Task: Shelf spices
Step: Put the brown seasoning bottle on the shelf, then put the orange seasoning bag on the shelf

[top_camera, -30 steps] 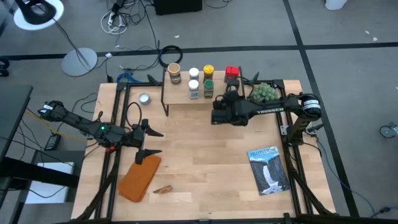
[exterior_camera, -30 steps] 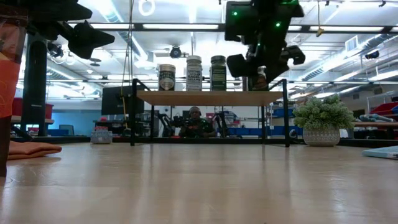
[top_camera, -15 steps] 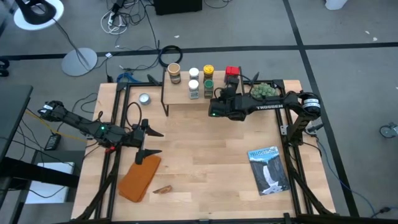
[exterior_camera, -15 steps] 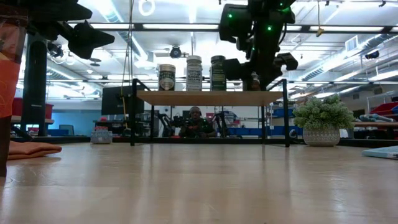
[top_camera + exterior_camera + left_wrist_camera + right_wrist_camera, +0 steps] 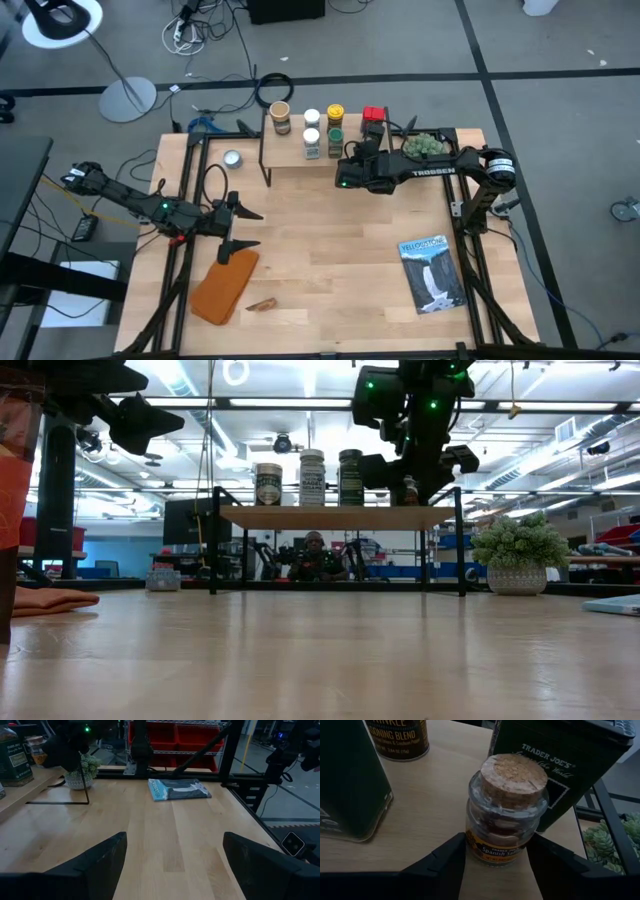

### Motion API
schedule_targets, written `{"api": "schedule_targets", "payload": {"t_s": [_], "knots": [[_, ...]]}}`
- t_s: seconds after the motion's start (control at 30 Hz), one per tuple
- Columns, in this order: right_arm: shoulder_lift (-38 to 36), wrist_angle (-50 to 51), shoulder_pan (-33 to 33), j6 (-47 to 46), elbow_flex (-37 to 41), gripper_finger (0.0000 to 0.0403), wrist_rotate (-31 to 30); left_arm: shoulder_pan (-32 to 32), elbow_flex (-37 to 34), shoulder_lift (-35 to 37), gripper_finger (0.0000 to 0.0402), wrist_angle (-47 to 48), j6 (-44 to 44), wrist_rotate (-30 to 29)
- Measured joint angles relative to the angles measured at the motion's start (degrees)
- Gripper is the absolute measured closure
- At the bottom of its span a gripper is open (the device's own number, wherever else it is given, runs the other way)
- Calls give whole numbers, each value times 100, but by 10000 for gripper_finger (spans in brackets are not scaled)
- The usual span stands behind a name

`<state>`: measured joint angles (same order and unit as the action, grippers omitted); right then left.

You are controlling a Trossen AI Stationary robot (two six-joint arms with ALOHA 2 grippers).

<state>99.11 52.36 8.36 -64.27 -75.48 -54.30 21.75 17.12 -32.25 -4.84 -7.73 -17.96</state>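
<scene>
The shelf (image 5: 290, 158) stands at the table's far side with several spice jars and tins on its wooden top (image 5: 435, 800). A small glass saffron jar (image 5: 506, 815) with a cork stopper stands on that top beside a dark green tin (image 5: 555, 765). My right gripper (image 5: 499, 847) is at the shelf's right end (image 5: 352, 160), closed around this jar; the low view shows the right gripper (image 5: 415, 465) above the shelf top. My left gripper (image 5: 250, 228) waits at the table's left, open, with nothing between its fingers (image 5: 100, 865). My right gripper pinches the saffron jar's glass body at its labelled lower part (image 5: 470, 842) between its two fingers, one on each side. The fingers slant down at it from the table's near side. The jar stands upright with its base on the shelf's wooden top.
A potted green plant ball (image 5: 422, 147) sits just right of the shelf, close to my right arm. A book (image 5: 432, 272) lies near right, an orange cloth (image 5: 225, 285) near left, and a flat silver tin (image 5: 233, 158) left of the shelf.
My right gripper has moved a little lower at the shelf's right end. It has kept still over the last half second.
</scene>
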Motion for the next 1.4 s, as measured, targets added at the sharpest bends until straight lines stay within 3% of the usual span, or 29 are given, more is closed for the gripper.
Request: {"api": "schedule_targets", "payload": {"t_s": [0.23,0.73,0.9,1.13,1.4], "knots": [[0,0,-2,-4,0,176,-4,-1,0,0,66,0,0,0],[2,19,-479,357,-22,83,-108,0,0,0,66,-1,0,0],[-110,50,-932,346,-23,76,42,1,-2,-2,66,0,0,0],[-240,24,-1857,-379,-28,78,1107,-1,0,-1,66,-2,0,0],[-156,-155,-3112,-1576,-26,76,1239,0,0,-2,66,0,0,0]]}}
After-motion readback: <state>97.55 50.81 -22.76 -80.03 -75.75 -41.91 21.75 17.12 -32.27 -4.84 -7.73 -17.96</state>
